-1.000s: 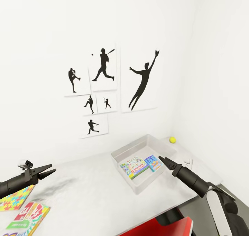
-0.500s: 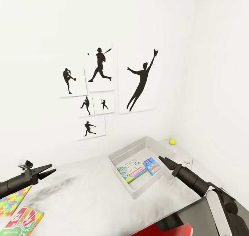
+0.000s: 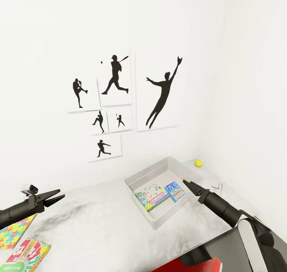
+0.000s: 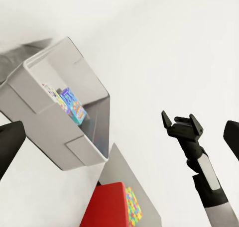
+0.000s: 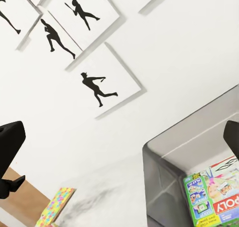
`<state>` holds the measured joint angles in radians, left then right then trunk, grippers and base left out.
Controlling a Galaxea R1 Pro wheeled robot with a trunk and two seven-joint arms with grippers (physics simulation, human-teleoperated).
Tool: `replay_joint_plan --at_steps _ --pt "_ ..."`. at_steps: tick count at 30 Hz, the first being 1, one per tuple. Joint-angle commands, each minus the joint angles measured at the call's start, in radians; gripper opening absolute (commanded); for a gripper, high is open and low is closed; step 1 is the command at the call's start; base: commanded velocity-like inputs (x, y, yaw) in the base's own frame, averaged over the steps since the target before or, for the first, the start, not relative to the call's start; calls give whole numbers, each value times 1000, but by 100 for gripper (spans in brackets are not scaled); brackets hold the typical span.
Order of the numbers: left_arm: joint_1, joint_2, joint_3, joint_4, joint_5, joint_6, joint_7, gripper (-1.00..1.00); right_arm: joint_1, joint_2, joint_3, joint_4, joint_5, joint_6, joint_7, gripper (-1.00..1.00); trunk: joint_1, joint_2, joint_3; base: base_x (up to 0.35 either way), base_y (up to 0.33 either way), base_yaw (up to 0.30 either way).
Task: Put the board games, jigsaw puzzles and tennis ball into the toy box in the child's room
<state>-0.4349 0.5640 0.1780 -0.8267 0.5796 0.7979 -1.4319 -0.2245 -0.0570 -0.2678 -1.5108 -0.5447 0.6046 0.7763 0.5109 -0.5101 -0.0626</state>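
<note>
The jigsaw puzzle (image 3: pixel 14 231) and board game (image 3: pixel 28 256) lie just below the left gripper (image 3: pixel 54 198), whose jaws are spread and empty; the right gripper (image 3: pixel 190 187), also spread, hovers beside the toy box (image 3: pixel 159 171).

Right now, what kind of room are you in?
Probably a child's bedroom or playroom: black baseball-player silhouette prints hang on the white wall, a pale grey rectangular toy bin on the grey desk holds colourful game boxes, and a bright jigsaw puzzle slab lies nearby.

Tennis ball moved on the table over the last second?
No. The tennis ball keeps its place beyond the toy box's far corner; the whole head view shifted, wall pictures included, so the camera moved.
</note>
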Motion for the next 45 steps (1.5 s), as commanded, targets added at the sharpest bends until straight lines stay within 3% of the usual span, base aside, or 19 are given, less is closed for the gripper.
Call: replay_joint_plan --at_steps 1,6,10,11,14,18,21,25,28,29,30,31,33,35,36,37,38,42,45 --pt "-1 -1 -2 -1 2 11 -2 100 -1 0 -1 0 -6 7 0 100 0 -2 -2 0 0 0" --pt "-5 -10 -10 -6 -2 13 13 100 -1 2 0 -3 -6 7 -3 100 0 -2 -2 0 0 0" --pt "-19 -47 -27 -39 -20 29 102 100 -3 11 1 -4 0 19 -30 100 0 -2 -2 0 0 0" --pt "-22 -70 -31 -65 -25 50 162 100 -8 12 1 -6 4 33 -59 100 0 -2 -2 0 0 0" --pt "-28 -105 -35 -106 -30 107 264 100 -31 14 1 -14 9 91 -121 100 0 -2 -2 0 0 0" --pt "-89 -171 -37 -183 -26 202 482 100 -167 29 1 -28 12 294 -295 100 0 -2 -2 0 0 0" --pt "-146 -214 -39 -202 -26 221 581 100 -239 46 4 -30 11 365 -398 100 0 -2 -2 0 0 0" --pt "-249 -323 -44 -211 -28 239 783 100 -353 81 44 -27 10 421 -621 100 0 -2 -2 0 0 0" --pt "-301 -413 -57 -200 -32 244 994 100 -409 95 114 -5 9 437 -829 100 0 -2 -2 0 0 0" --pt "-310 -429 -60 -197 -33 244 1039 100 -415 96 132 0 9 438 -871 100 0 -2 -2 0 0 0" --pt "-324 -458 -64 -190 -33 245 1124 100 -424 103 171 10 8 438 -955 100 0 -2 -2 0 0 0" --pt "-331 -473 -66 -187 -33 244 1164 100 -430 110 208 18 8 438 -1035 100 0 -2 -2 0 0 0" --pt "-362 -533 -69 -159 -33 243 1310 100 -435 120 250 34 4 439 -1146 100 0 -2 -2 0 0 0" --pt "-390 -577 -71 -123 -34 242 1407 100 -437 130 275 48 1 440 -1233 100 0 -2 -2 0 0 0" --pt "-400 -591 -71 -110 -34 241 1437 100 -438 132 280 51 -1 442 -1254 100 0 -2 -2 0 0 0" --pt "-423 -628 -72 -72 -35 239 1516 100 -439 137 289 57 -4 443 -1295 100 0 -2 -2 0 0 0" --pt "-435 -645 -72 -53 -35 238 1561 100 -439 138 292 60 -7 443 -1311 100 0 -2 -2 0 0 0" --pt "-452 -667 -72 -25 -34 237 1650 100 -437 139 297 58 -28 443 -1332 100 0 -2 -2 0 0 0" --pt "-456 -674 -72 -16 -34 236 1674 100 -432 140 301 53 -48 443 -1336 100 0 -2 -2 0 0 0"
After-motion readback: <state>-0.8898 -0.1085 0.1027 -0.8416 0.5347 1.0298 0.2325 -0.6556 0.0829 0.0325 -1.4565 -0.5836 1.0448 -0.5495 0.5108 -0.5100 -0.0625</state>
